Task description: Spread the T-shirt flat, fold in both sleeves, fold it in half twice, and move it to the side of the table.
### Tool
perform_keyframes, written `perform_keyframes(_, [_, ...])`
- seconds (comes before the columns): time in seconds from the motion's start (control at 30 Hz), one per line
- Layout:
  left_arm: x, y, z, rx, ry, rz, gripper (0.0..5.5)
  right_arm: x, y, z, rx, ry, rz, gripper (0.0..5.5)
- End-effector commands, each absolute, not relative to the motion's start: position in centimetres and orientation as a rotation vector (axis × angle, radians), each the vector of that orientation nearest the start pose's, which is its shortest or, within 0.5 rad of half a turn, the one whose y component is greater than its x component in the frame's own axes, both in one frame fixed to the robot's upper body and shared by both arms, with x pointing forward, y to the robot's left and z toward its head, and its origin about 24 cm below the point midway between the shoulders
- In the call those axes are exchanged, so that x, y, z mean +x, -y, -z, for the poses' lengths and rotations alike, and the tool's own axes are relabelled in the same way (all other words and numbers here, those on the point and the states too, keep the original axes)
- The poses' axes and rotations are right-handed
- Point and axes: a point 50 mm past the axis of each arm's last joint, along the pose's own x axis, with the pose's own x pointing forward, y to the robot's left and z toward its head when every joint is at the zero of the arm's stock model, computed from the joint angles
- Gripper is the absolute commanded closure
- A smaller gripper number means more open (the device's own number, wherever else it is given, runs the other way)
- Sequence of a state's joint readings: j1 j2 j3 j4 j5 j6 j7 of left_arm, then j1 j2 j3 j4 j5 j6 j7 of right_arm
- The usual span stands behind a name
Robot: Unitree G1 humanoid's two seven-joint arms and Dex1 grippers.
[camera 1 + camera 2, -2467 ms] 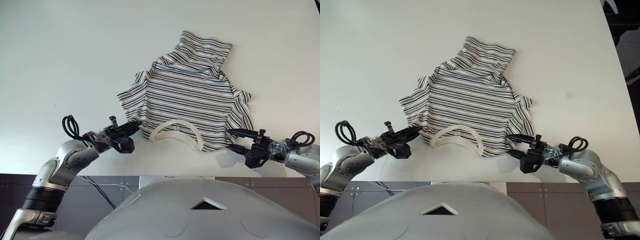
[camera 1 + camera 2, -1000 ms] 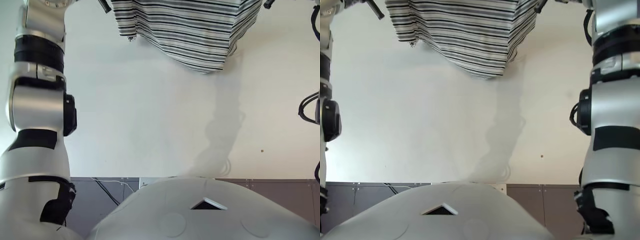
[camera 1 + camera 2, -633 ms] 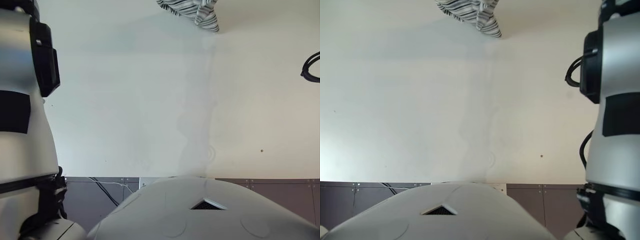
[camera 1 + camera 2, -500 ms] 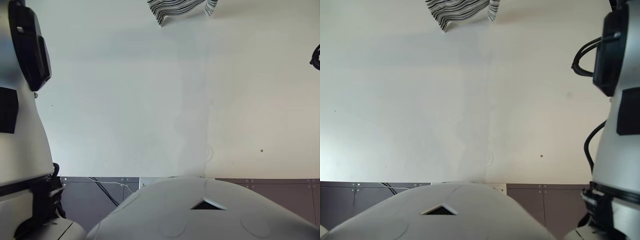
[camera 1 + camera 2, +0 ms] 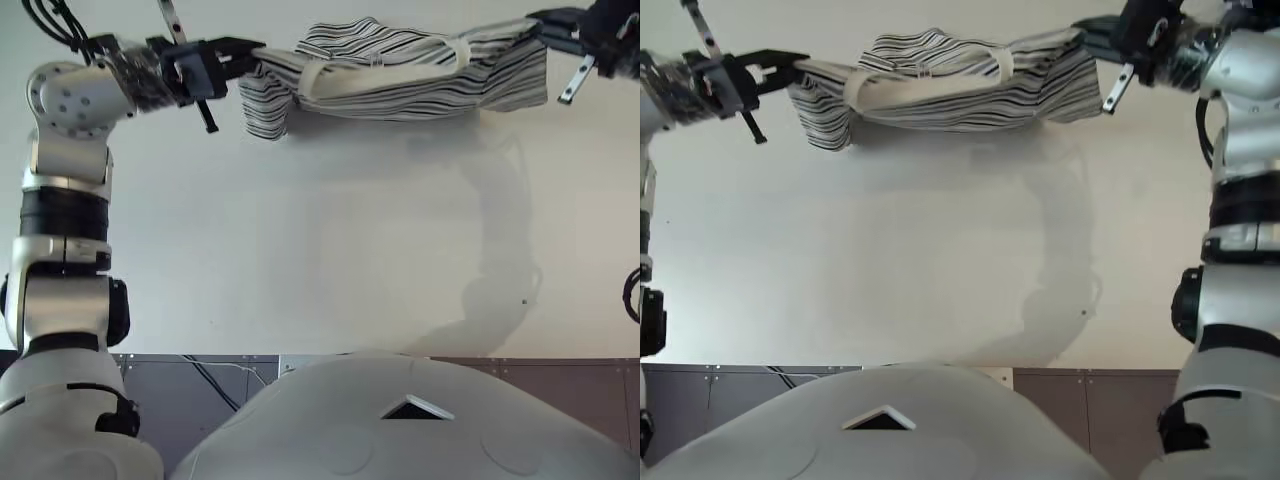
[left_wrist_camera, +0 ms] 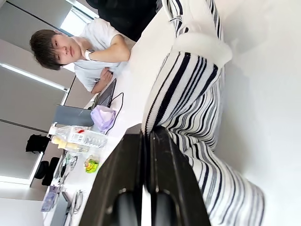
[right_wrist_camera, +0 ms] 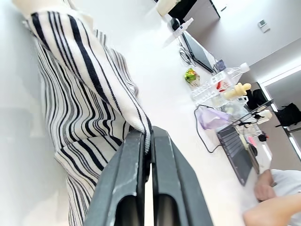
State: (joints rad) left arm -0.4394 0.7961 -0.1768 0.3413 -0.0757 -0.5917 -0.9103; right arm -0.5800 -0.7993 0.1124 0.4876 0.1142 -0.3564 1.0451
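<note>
The black-and-white striped T-shirt (image 5: pixel 400 70), with its white collar band (image 5: pixel 330 80), is bunched into a wide strip over the far part of the white table (image 5: pixel 300 250). It is stretched between both grippers and casts a shadow on the table. My left gripper (image 5: pixel 250 55) is shut on the shirt's left end, and the left wrist view shows striped cloth (image 6: pixel 188 94) pinched between its fingertips (image 6: pixel 146 134). My right gripper (image 5: pixel 1085 32) is shut on the right end, with the fabric (image 7: pixel 84 94) clamped in its fingertips (image 7: pixel 146 137). I cannot tell whether the cloth touches the table.
The table's front edge (image 5: pixel 200 354) runs just before my body. Far beyond the shirt, the right wrist view shows bottles (image 7: pixel 221 89), a laptop (image 7: pixel 237 153) and small clutter on the far side.
Half a second ago only the shirt's hanging hem showed at the top of the view. Both arms have since come down, and the shirt now spans sideways between the two grippers.
</note>
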Motion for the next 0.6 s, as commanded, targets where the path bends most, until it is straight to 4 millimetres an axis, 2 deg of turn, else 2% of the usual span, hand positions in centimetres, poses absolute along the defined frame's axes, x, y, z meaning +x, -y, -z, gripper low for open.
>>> perform_keyframes(0.03, [21.5,-19.8,-15.4,0.869,0.246,1.201,5.40,23.3,24.5,-16.5,-0.774,-0.086,-1.241,5.35])
perform_keyframes(0.2, [16.4,-18.0,-11.7,0.782,0.089,1.396,5.40,18.8,24.3,-12.9,-0.767,-0.408,-1.457,5.35])
perform_keyframes(0.3, [14.4,-18.5,-9.0,0.814,-0.021,1.473,5.40,17.2,23.9,-11.4,-0.793,-0.503,-1.519,5.35])
perform_keyframes(0.37, [13.5,-19.6,-6.3,0.879,-0.103,1.504,5.40,16.3,23.1,-10.0,-0.796,-0.529,-1.558,5.35])
perform_keyframes(0.43, [12.7,-20.6,-4.5,0.936,-0.154,1.525,5.40,15.6,22.6,-8.9,-0.792,-0.554,-1.580,5.35])
perform_keyframes(0.47, [12.3,-20.8,-4.0,0.946,-0.168,1.539,5.40,15.4,22.7,-8.6,-0.791,-0.571,-1.576,5.35])
perform_keyframes(0.53, [11.6,-20.7,-3.6,0.931,-0.165,1.542,5.06,15.0,23.1,-8.4,-0.788,-0.621,-1.566,5.40])
perform_keyframes(0.6, [10.9,-20.3,-3.5,0.922,-0.144,1.554,4.77,14.5,24.0,-8.2,-0.797,-0.702,-1.572,5.02])
